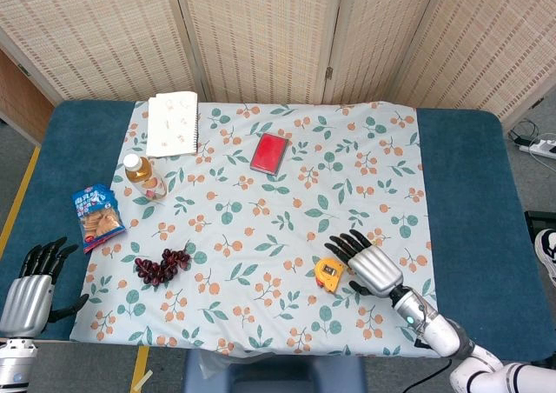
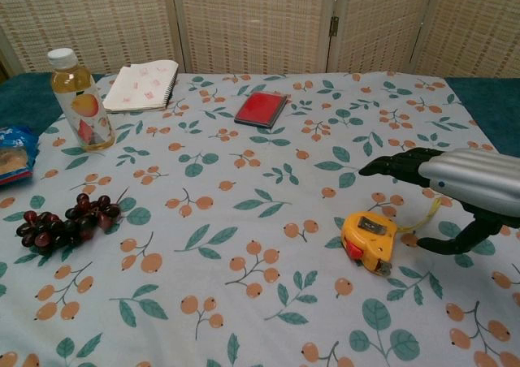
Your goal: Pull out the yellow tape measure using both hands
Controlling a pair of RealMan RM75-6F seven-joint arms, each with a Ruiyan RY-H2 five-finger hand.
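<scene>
— Two hands showing? Where's the tape (image 2: 370, 241)?
— Both. It lies on the cloth (image 1: 261, 228) at about five o'clock, just left of the right hand (image 1: 373, 267), whose fingers are spread above it, holding nothing.
— And the left hand (image 1: 30, 289)?
— At eight o'clock over the bench (image 1: 65, 141) corner, fingers apart, well away from the grapes (image 1: 162, 266).

Open cloth lies between my left hand (image 1: 30, 290) and the tape measure (image 1: 330, 272), with only the grapes (image 1: 162, 267) and snack packet (image 1: 97, 216) near that path. The bottle (image 1: 143, 176), notebook (image 1: 172, 123) and red case (image 1: 269, 152) stand farther back. My right hand (image 1: 372, 267) hangs just beside the tape measure.
</scene>
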